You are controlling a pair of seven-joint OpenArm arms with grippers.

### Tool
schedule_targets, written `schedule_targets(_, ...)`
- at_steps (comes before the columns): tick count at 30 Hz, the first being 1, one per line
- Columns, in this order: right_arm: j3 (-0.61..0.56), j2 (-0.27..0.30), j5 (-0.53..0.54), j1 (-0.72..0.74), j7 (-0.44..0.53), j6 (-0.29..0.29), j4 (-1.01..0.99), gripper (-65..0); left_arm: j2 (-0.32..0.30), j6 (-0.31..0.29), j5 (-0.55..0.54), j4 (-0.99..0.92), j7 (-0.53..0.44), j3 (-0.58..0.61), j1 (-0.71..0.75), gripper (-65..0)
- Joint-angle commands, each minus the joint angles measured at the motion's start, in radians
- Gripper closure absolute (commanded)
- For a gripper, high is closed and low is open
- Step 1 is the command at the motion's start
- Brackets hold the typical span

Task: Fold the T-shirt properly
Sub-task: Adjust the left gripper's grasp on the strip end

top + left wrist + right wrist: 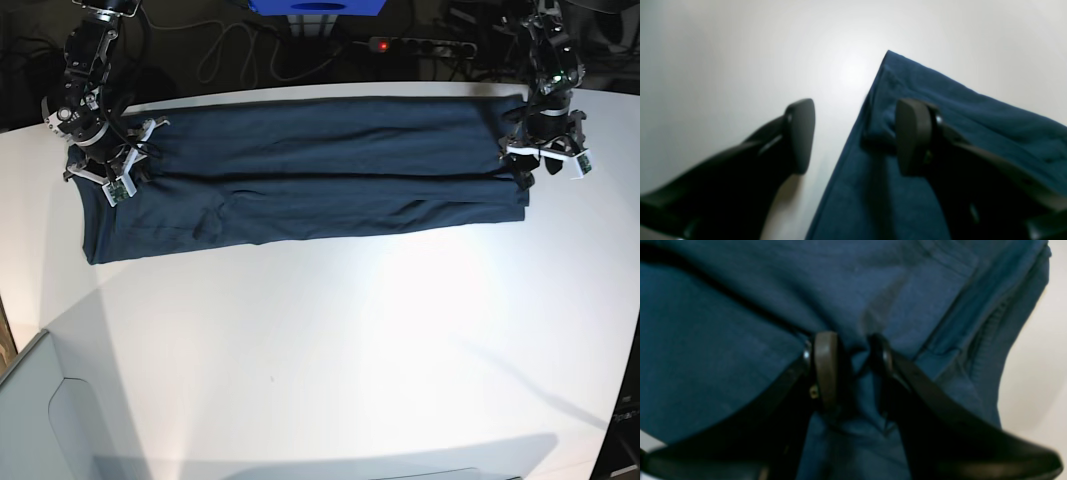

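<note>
The dark navy T-shirt (320,175) lies on the white table (330,350) as a long folded band running left to right. My left gripper (857,136) is open at the shirt's right end. One finger (800,133) is over bare table and the other finger (913,133) is over the cloth (973,110), so it straddles the shirt's edge. In the base view it is at the right (527,175). My right gripper (850,370) is shut on a pinch of the shirt (723,340) at the left end (110,180).
A power strip with a red light (425,45), cables (220,55) and a blue box (320,5) sit behind the table's far edge. A pale grey panel (40,420) stands at the lower left corner.
</note>
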Motion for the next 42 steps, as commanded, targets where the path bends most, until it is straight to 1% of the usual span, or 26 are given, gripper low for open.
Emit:
schedule_targets(1,-0.001,0.011,0.009,0.002,0.003,0.018,0.015,-14.0,-0.005,-0.002,-0.005,0.017,-0.021,-0.004,0.0,-36.5)
schedule_targets(7,-0.002,0.011,0.009,0.002,0.002,0.018,0.017,-14.0,0.004,-0.002,-0.005,0.002,-0.021,0.001,0.002,-36.5)
schedule_targets(11,-0.004,0.011,0.009,0.003,0.002,0.018,0.017,-14.0,0.0,-0.002,-0.005,-0.047,-0.028,0.048,0.002,-36.5)
schedule_targets(17,-0.004,0.011,0.009,0.005,0.002,0.018,0.017,-14.0,0.004,-0.002,-0.005,-0.06,-0.028,0.071,0.002,-36.1)
schedule_targets(19,-0.004,0.011,0.009,0.005,0.002,0.018,0.017,-14.0,0.004,-0.002,-0.005,-0.061,-0.028,0.071,0.002,-33.5)
schedule_targets(22,-0.004,0.011,0.009,0.008,0.002,0.018,0.017,-14.0,0.004,-0.002,-0.005,-0.061,-0.028,0.068,0.002,-25.4)
schedule_targets(24,-0.004,0.011,0.009,0.011,0.002,0.018,0.017,-14.0,0.004,-0.002,-0.005,-0.06,-0.028,0.065,0.002,-22.9)
schedule_targets(27,-0.004,0.011,0.007,0.013,0.0,0.018,0.017,-14.1,0.004,-0.002,-0.005,-0.029,-0.025,0.061,0.002,-24.6)
schedule_targets(29,-0.004,0.011,0.007,0.014,0.0,0.018,0.017,-14.1,0.003,0.001,-0.005,0.023,-0.022,0.058,0.022,-27.8)
schedule_targets(33,-0.004,0.011,0.007,0.014,0.0,0.018,0.017,-14.1,0.003,0.004,0.0,0.135,-0.021,0.028,0.055,-36.0)
schedule_targets(34,-0.004,0.011,0.007,0.016,0.0,0.018,0.017,-14.1,0.003,0.004,0.0,0.144,-0.021,0.025,0.055,-37.0)
schedule_targets(36,-0.004,0.008,0.007,0.019,0.0,0.018,0.017,-14.1,-0.003,0.004,0.002,0.143,-0.021,0.022,0.046,-37.8)
schedule_targets(42,-0.004,0.006,0.006,0.028,0.0,0.018,0.017,-14.1,-0.008,0.004,0.006,0.026,-0.021,0.028,-0.09,-37.8)
